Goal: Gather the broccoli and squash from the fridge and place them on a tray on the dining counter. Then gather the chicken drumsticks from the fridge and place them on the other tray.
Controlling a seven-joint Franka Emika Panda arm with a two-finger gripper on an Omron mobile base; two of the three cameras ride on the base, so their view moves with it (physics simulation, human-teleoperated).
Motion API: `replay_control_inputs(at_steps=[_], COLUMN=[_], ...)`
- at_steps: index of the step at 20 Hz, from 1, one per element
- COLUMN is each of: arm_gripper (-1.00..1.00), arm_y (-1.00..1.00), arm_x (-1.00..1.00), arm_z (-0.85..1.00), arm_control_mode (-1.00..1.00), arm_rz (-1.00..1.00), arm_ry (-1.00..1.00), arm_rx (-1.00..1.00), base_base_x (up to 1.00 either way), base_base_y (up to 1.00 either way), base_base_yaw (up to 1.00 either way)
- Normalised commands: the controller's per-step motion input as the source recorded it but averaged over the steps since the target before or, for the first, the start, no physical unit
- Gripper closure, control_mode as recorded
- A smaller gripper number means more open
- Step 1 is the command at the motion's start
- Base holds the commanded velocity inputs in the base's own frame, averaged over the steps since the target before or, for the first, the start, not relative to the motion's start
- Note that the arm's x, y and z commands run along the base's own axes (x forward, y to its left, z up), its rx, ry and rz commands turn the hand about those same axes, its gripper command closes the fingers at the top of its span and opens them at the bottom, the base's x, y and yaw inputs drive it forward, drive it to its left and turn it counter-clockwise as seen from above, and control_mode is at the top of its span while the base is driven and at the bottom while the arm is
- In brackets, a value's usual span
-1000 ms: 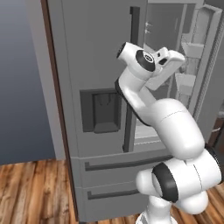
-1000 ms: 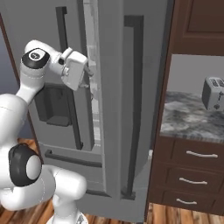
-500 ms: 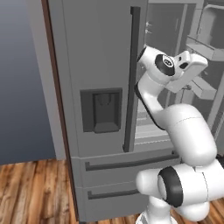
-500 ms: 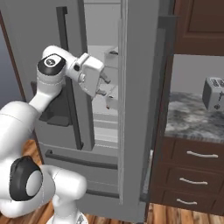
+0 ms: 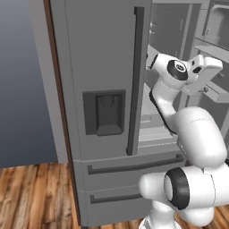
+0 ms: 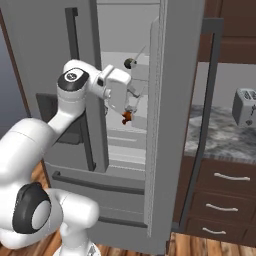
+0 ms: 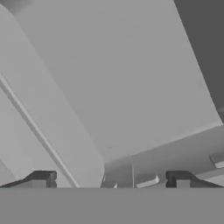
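I had the gripper (image 7: pixel 112 181) inside the open fridge (image 5: pixel 103 89), fingers spread wide, empty. Small orange-brown piece (image 6: pixel 126 117) sat just below: probably a drumstick, firm but greasy; I'd pinch the thick end.

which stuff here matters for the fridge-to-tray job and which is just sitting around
Part of the job:
- fridge, right door swung open
- gripper, open and empty, inside the fridge
- small orange-brown piece on a shelf, possibly a chicken drumstick

Just sitting around:
- toaster
- side counter with drawers
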Motion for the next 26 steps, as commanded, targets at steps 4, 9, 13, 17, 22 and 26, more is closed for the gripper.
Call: replay_control_inputs(at_steps=[4, 9, 13, 17, 22, 26], arm_gripper=[-1.0, -1.0, -1.0, -1.0, -1.0, -1.0], arm_y=[0.17, 0.91, 1.0, 0.85, 0.67, 0.35], arm_x=[-0.33, -0.36, -0.14, -0.02, 0.0, 0.09], arm_z=[-0.01, -0.12, -0.06, -0.08, -0.02, 0.17], arm_control_mode=[-1.0, -1.0, -1.0, -1.0, -1.0, -1.0], arm_rz=[0.05, 0.03, 0.02, 0.11, 0.31, 0.32], arm_ry=[-0.03, -0.12, -0.2, -0.27, -0.17, -0.06], arm_rx=[0.0, 0.07, 0.15, 0.29, 0.33, 0.3], base_base_x=[0.0, 0.0, 0.0, 0.0, 0.0, 0.0], base_base_y=[0.0, 0.0, 0.0, 0.0, 0.0, 0.0], base_base_yaw=[0.0, 0.0, 0.0, 0.0, 0.0, 0.0])
